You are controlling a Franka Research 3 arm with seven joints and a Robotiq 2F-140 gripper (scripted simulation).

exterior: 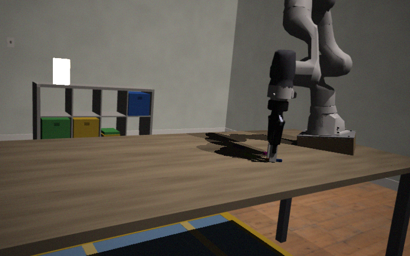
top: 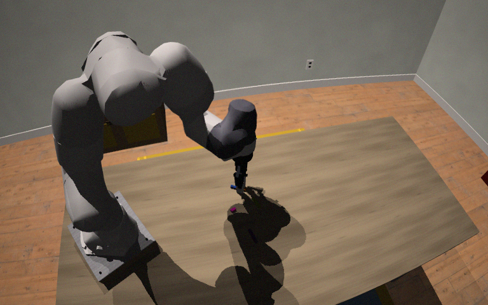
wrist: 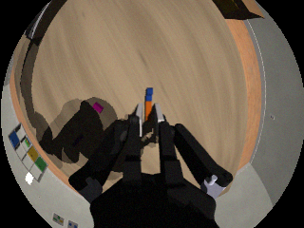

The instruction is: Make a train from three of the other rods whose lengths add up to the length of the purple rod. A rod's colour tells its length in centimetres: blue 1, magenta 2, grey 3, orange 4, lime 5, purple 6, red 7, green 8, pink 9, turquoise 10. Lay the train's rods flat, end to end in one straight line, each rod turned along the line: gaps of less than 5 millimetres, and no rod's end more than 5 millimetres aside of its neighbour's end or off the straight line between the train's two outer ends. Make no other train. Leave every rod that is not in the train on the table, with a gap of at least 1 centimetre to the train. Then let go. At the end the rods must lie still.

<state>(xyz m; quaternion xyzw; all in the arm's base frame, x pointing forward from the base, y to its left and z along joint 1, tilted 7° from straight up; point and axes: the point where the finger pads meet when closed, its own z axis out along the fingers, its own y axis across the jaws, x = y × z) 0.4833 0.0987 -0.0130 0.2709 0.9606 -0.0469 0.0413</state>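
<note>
"What did the exterior view give you?"

"I had my gripper pointing down, fingertips low at the tabletop."

"Anything beside it?"

"A blue rod poked out on the side towards the arm's base, and I saw a bit of magenta behind the fingers. Shadow darkened the wood on the other side."

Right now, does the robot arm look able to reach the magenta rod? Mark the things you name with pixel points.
Probably yes: the magenta rod (top: 233,210) (exterior: 265,153) (wrist: 98,107) lies near the tool (top: 240,191) (exterior: 272,161) (wrist: 149,114), apart from the blue and orange pieces, and nothing visible stands between; only shadow surrounds it.
</note>
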